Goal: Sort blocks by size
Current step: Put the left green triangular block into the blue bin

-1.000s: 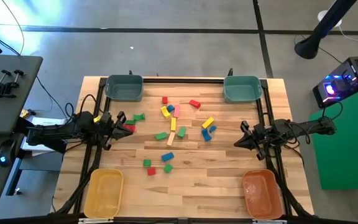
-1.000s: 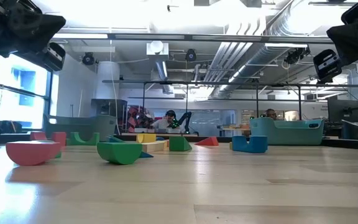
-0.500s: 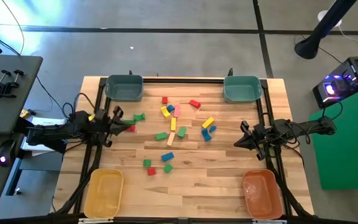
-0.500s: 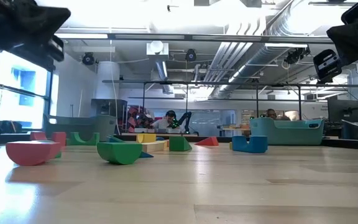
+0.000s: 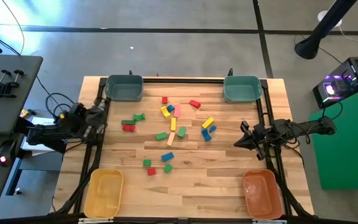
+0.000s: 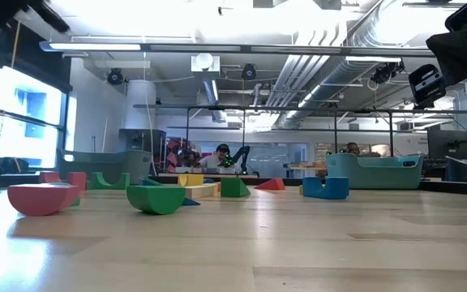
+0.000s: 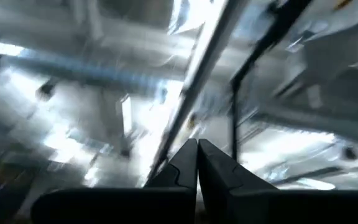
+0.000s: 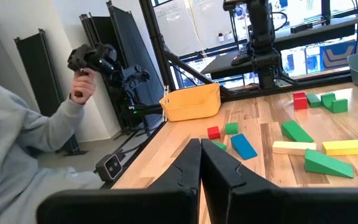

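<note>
A wooden surface [image 5: 229, 186] seen from above carries a loose scatter of small coloured blocks [image 5: 173, 124] near its middle, lying between the two robot arms and outside every bin. Among them are a red block [image 5: 128, 127] and a green block [image 5: 138, 116] toward the left arm's side, a blue arch [image 5: 209, 132] toward the right arm's side, and a long tan bar [image 5: 172, 137] in the centre. Two teal bins [image 5: 124, 88] sit at the far corners. A yellow bin [image 5: 104, 192] and an orange bin [image 5: 261, 193] sit at the near corners.

The left pincer [image 5: 98, 119] is at the left edge of the surface, near the red block but apart from it. In its wrist view its fingers [image 7: 185, 165] are pressed together, pinching nothing, pointing up toward the ceiling.

The right pincer [image 5: 241, 138] hangs near the right edge, well apart from the blocks. Its fingers [image 8: 191, 162] are pressed together and empty. Beyond them, a person's grey sleeve [image 8: 30, 143] and a raised hand [image 8: 82, 84] holding a dark device appear beside the surface.
</note>
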Robot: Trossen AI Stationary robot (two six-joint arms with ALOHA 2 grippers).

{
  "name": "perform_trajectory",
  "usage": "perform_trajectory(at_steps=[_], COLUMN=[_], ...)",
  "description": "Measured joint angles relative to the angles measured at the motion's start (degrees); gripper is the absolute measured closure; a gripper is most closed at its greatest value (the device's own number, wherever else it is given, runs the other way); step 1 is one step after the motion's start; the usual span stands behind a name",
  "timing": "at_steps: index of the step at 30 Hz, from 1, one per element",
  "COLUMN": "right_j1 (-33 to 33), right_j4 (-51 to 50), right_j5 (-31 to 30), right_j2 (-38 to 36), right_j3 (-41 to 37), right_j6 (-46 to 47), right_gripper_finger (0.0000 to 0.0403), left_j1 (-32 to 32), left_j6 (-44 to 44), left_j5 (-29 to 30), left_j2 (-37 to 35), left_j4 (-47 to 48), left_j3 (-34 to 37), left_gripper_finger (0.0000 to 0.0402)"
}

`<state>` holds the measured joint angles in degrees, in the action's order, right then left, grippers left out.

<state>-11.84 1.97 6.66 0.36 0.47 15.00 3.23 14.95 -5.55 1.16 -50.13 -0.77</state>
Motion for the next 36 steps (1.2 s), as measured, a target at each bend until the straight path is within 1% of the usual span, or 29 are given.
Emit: perform_trajectory(at_steps=[1,2,3,6,9,13,16,20,22,24,25,27,29,30,31,33,36], right_j1=[0.0,0.0,0.0,0.0,0.0,0.0,0.0,0.0,0.0,0.0,0.0,0.0,0.0,0.0,0.0,0.0,0.0], right_j4=[0.0,0.0,0.0,0.0,0.0,0.0,0.0,0.0,0.0,0.0,0.0,0.0,0.0,0.0,0.0,0.0,0.0], right_j5=[0.0,0.0,0.0,0.0,0.0,0.0,0.0,0.0,0.0,0.0,0.0,0.0,0.0,0.0,0.0,0.0,0.0], right_j2=[0.0,0.0,0.0,0.0,0.0,0.0,0.0,0.0,0.0,0.0,0.0,0.0,0.0,0.0,0.0,0.0,0.0], right_j3=[0.0,0.0,0.0,0.0,0.0,0.0,0.0,0.0,0.0,0.0,0.0,0.0,0.0,0.0,0.0,0.0,0.0], right_j6=[0.0,0.0,0.0,0.0,0.0,0.0,0.0,0.0,0.0,0.0,0.0,0.0,0.0,0.0,0.0,0.0,0.0], right_gripper_finger=[0.0401,0.0401,0.0401,0.0401,0.0401,0.0401,0.0401,0.0401,0.0401,0.0401,0.0401,0.0401,0.0401,0.0401,0.0401,0.0401,0.0401], left_j1=[-0.8,-1.7,-2.8,-5.8,-7.6,-7.9,-7.5,-6.8,-6.5,-6.8,-7.5,-9.5,-11.9,-13.1,-14.2,-16.4,-19.0], left_j6=[-1.2,-2.3,-3.5,-8.9,-12.8,-13.5,-13.5,-12.1,-9.6,-10.5,-12.3,-17.4,-21.6,-21.6,-20.4,-14.4,-4.5], left_j5=[-1.5,-1.8,-0.8,6.7,14.5,23.1,27.8,28.6,26.9,25.2,25.5,28.8,34.7,37.8,40.8,45.1,46.5], left_j2=[1.1,2.6,4.7,12.6,23.2,38.3,47.8,57.9,62.0,65.0,66.3,68.1,69.1,69.6,70.1,71.3,72.4], left_j4=[-1.6,-2.8,-3.9,-7.0,-6.9,-6.4,-3.8,-2.6,-2.0,-0.9,0.0,4.0,11.9,17.0,22.5,32.5,45.0], left_j3=[-0.1,0.0,0.0,-0.9,-4.2,-10.7,-14.6,-18.1,-19.3,-20.5,-21.2,-23.0,-25.7,-27.3,-29.1,-32.3,-35.4], left_gripper_finger=[0.0402,0.0402,0.0401,0.0402,0.0402,0.0402,0.0402,0.0402,0.0402,0.0401,0.0402,0.0402,0.0402,0.0401,0.04,0.0392,0.0367])
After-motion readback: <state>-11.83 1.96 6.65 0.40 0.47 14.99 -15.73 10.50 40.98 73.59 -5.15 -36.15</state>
